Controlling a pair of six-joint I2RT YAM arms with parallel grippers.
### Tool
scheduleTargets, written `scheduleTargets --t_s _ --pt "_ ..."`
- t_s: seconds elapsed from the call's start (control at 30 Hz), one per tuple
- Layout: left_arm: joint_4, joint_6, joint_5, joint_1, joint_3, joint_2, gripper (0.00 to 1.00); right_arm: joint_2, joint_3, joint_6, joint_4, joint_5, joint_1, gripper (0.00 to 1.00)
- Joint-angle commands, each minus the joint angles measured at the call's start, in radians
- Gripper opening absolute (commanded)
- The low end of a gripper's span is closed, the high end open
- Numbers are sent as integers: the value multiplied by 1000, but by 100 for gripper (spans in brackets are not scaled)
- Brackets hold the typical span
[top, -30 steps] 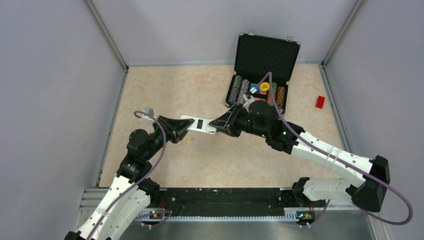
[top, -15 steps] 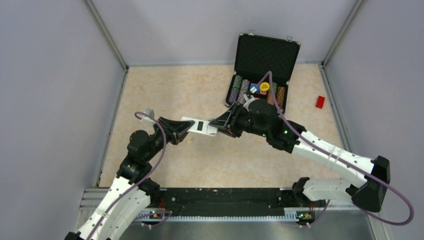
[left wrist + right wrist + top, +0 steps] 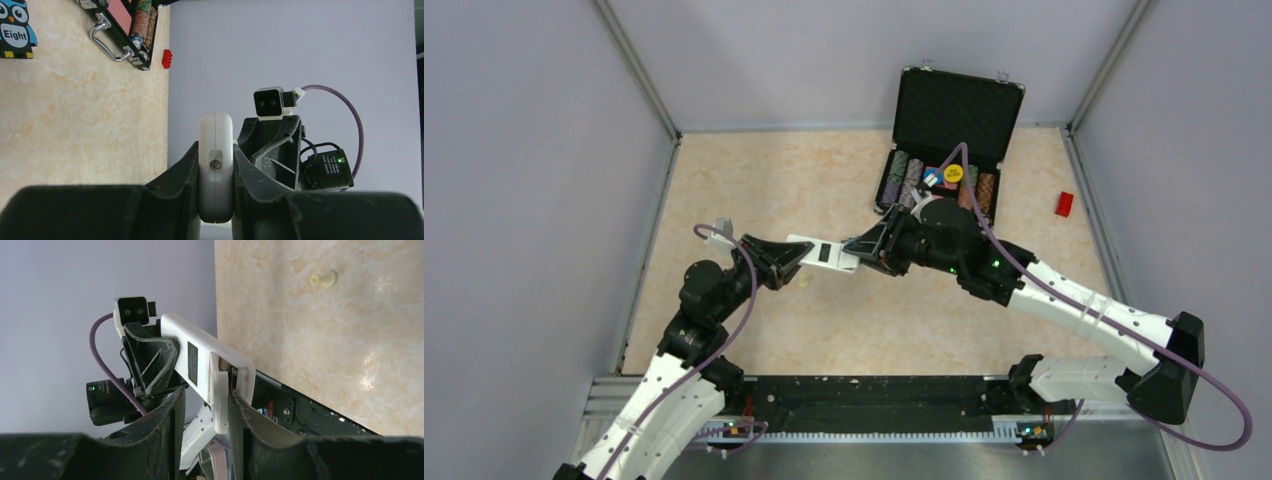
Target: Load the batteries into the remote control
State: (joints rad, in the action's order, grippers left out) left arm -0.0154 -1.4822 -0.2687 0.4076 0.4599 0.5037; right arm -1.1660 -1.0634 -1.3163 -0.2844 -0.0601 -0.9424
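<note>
Bench: a beige, marble-patterned bench [image 3: 754, 180], flat and lightly glossy.
Room: pale lilac walls [image 3: 544, 150] close the left, far and right sides. Grey metal posts [image 3: 636, 68] rise at the far corners.
Near edge: a black rail [image 3: 864, 400] runs along it and carries both arm bases.
Task thing: the slim white plastic remote control [image 3: 829, 252] sits left of the bench's middle, spanning the two tools. Its white back faces up and shows a small dark rectangle.
Left tool: the left tool [image 3: 802, 254] is clamped on the remote control's left end, one finger on each broad face.
Right tool: the right tool [image 3: 854, 252] is part open around the right end. Its wrist view shows a narrow gap beside a thin white panel [image 3: 218, 400] there.
Far right: an open black case of coloured chips [image 3: 954, 130] stands with its lid up near the far wall, just behind the right wrist.
Right edge: a small red block [image 3: 1064, 204] lies near the right wall.
Small items: a cream peg [image 3: 325, 278] lies on the bench near the left tool. A blue owl-faced toy [image 3: 14, 25] lies flat by the case's handle side.
Open room: bare marble shows across the far left, and also in a broad strip between the tools and the near rail.
</note>
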Motion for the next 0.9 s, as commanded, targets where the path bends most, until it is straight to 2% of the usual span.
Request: scheduleTargets --t_s 0.0,0.33,0.87 --pt "-109 -8 25 0 6 -21 0 28 -24 18 -55 15 -8 35" --pt "-107 -6 25 0 6 -22 0 58 2 5 -52 0 5 34" --pt "-110 -19 4 0 9 -21 0 35 34 36 -13 -18 13 27"
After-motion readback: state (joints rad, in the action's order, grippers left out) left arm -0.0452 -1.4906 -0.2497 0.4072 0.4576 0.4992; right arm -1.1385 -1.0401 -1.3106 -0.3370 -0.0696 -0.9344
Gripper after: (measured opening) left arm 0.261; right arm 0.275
